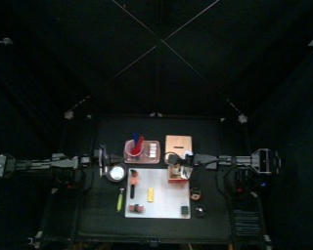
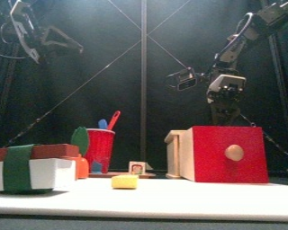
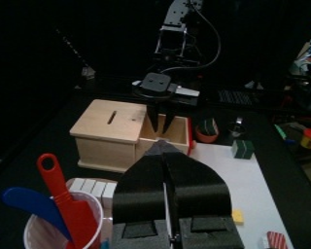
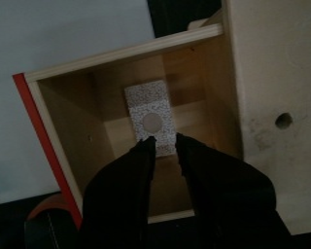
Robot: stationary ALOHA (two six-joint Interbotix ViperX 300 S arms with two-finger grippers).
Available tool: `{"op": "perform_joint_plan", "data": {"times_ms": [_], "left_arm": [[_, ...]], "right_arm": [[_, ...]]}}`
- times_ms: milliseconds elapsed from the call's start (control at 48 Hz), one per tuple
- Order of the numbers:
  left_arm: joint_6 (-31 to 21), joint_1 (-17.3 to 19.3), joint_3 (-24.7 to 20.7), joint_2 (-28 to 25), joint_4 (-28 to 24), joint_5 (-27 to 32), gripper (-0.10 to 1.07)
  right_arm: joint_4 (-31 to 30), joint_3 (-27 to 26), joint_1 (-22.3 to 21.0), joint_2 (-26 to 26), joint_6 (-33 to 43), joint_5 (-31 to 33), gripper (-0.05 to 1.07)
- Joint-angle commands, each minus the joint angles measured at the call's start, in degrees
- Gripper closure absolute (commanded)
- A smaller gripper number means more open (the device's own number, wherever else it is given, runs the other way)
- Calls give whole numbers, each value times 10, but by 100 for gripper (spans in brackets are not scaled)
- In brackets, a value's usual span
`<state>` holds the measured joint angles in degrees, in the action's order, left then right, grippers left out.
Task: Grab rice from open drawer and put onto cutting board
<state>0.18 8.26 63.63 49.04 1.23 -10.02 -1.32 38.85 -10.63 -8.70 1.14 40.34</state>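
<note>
Peering down through the right wrist camera, you see what the front view hides behind the drawer's (image 4: 132,117) red face: a small pale speckled rice packet (image 4: 151,105) with a round mark, any writing too small to read, lying on the brown drawer floor. The right gripper (image 4: 169,146) hovers just above it, jaws slightly parted and empty. The cutting board (image 1: 159,195) lies white just near of the box, and the left gripper (image 3: 170,156), jaws together, hangs at the left.
</note>
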Motion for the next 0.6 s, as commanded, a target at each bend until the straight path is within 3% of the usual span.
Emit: {"op": "perform_joint_plan", "data": {"times_ms": [0, 354, 583], "left_arm": [[0, 2, -10, -1, 1, -2, 96], [-1, 2, -11, -1, 2, -1, 96], [-1, 3, -11, -1, 2, -2, 96]], "right_arm": [[3, -14, 10, -8, -5, -8, 37], [-3, -18, 29, 28, -6, -11, 36], [-4, -19, 27, 37, -8, -16, 24]]}}
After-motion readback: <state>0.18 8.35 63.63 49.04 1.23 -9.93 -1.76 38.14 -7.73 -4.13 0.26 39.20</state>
